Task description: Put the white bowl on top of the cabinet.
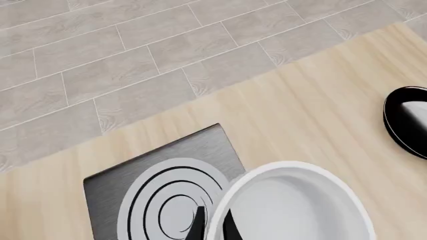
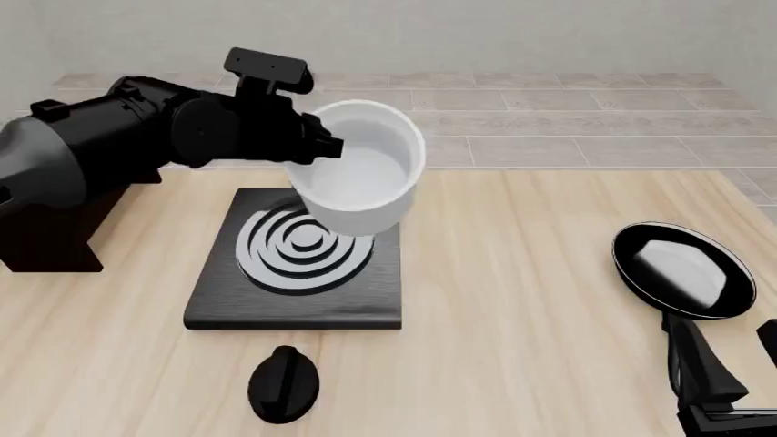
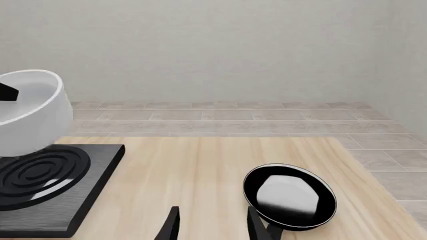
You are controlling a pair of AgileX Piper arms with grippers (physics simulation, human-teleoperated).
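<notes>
Holding the white bowl (image 2: 359,168) by its rim, the left pincer (image 2: 318,146) is clamped on it, one finger inside the wall and one outside. The bowl hangs tilted above the stove slab (image 2: 297,273), clear of the surface (image 2: 510,300). The cabinet (image 2: 49,241) stands at the left edge, behind the left arm. The right pincer (image 3: 210,222) rests beside the frying pan (image 2: 680,270), fingers apart, gripping nothing.

Pale wood table (image 2: 534,300), grey tiled floor (image 1: 100,55), plain grey wall (image 3: 220,50)
</notes>
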